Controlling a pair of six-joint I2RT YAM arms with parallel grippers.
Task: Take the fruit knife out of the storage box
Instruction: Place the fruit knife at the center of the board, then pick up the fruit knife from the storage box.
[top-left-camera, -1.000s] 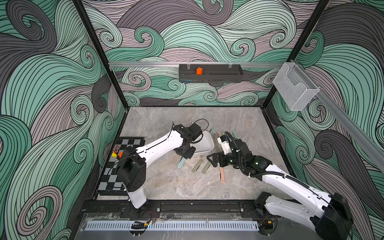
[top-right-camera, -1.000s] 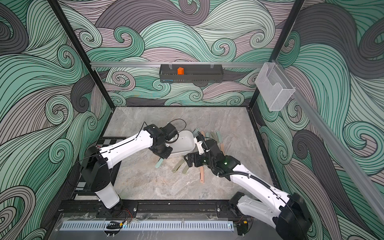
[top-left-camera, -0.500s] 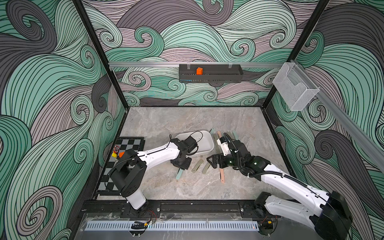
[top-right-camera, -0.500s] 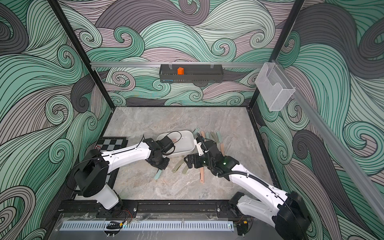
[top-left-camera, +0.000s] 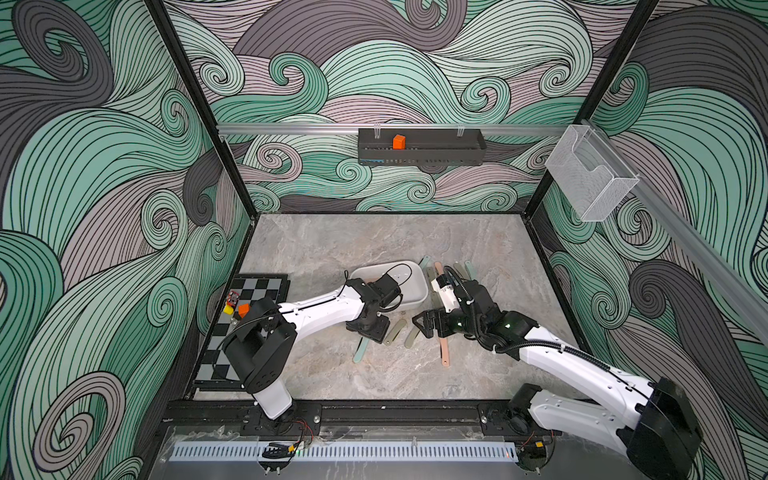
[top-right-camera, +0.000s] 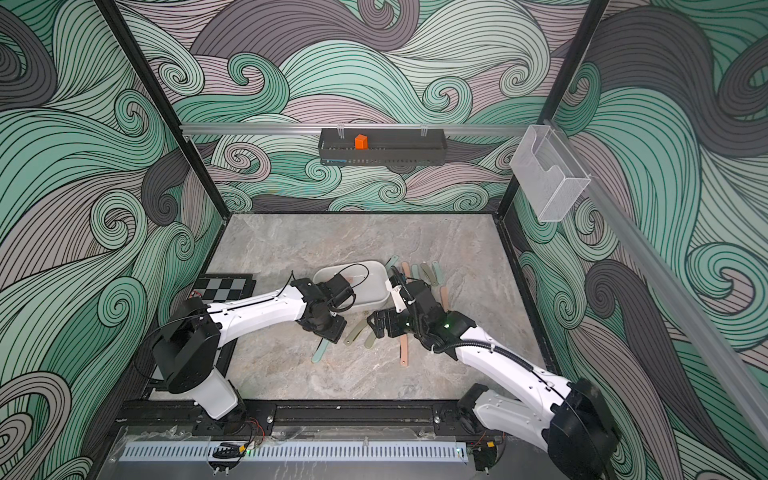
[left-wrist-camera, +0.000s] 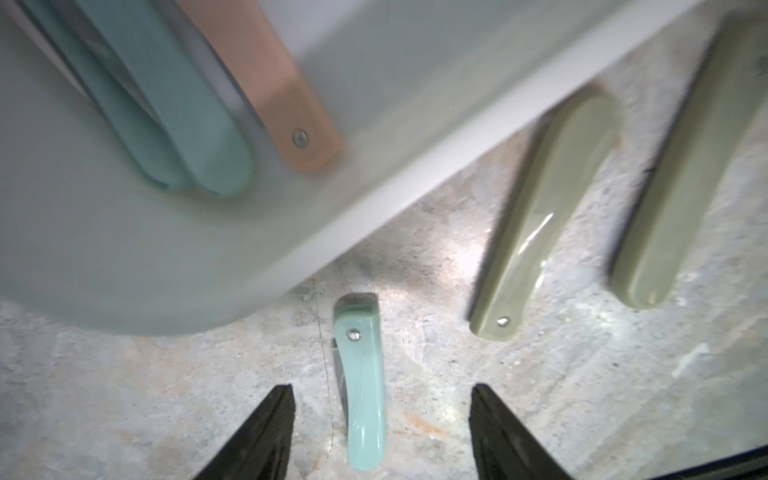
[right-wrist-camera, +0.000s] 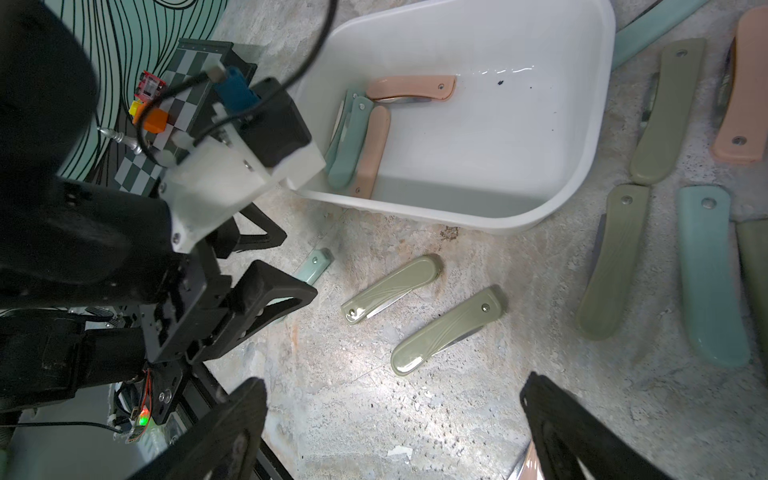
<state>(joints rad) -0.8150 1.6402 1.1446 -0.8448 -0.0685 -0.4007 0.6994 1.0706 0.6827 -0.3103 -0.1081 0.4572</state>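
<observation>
Fruit knife in mint green (left-wrist-camera: 361, 382) lies flat on the stone table (left-wrist-camera: 124, 395) between the parted jaws of the left gripper (left-wrist-camera: 380, 390) — neither jaw touches it, so we count it as out of the box and free. Just ahead of this gripper runs the wall of the storage box (left-wrist-camera: 415, 166). Past that wall more lie inside: two mint knives (right-wrist-camera: 349, 141) and two pink knives (right-wrist-camera: 411, 87), crowded against the side nearest this gripper.

Our right gripper (right-wrist-camera: 395, 399) hangs wide open and empty, with two olive knives (right-wrist-camera: 390, 286) on the table just ahead of it.

We judge one set-down finished and the task itself not yet done. Next we would lift the left gripper clear of the mint handle and away to the left, carry the right one over the wall, and close it across one handle's narrow width — the overlapping pile calls for taking the topmost piece.
</observation>
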